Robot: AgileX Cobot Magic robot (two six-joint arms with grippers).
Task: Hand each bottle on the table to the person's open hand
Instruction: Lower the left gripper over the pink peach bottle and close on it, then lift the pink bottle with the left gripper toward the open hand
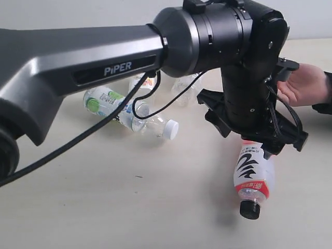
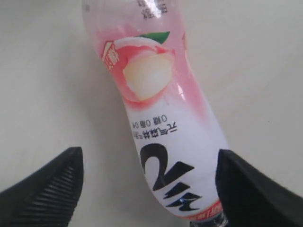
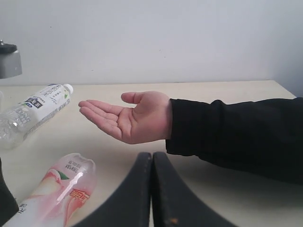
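The pink-and-red labelled bottle [image 1: 252, 174] with a black cap lies on the table [image 1: 129, 207], below and in front of the person's open hand [image 1: 303, 85]. My left gripper [image 2: 149, 152] hangs over this bottle [image 2: 161, 127], open, one finger far off to one side and the other right beside the label. The hand [image 3: 132, 118] is held palm up, a dark sleeve at its wrist. My right gripper [image 3: 152, 158] is shut and empty, low in front of the hand, with the pink bottle [image 3: 57, 189] beside it. It does not show in the exterior view.
Other bottles lie in a cluster at the back left: a green-and-white one [image 1: 104, 101], a white-capped one [image 1: 148, 123] and a clear one [image 1: 187, 91]. A white-and-blue labelled bottle [image 3: 38, 109] shows in the right wrist view. The left arm's dark body [image 1: 78, 62] spans the scene.
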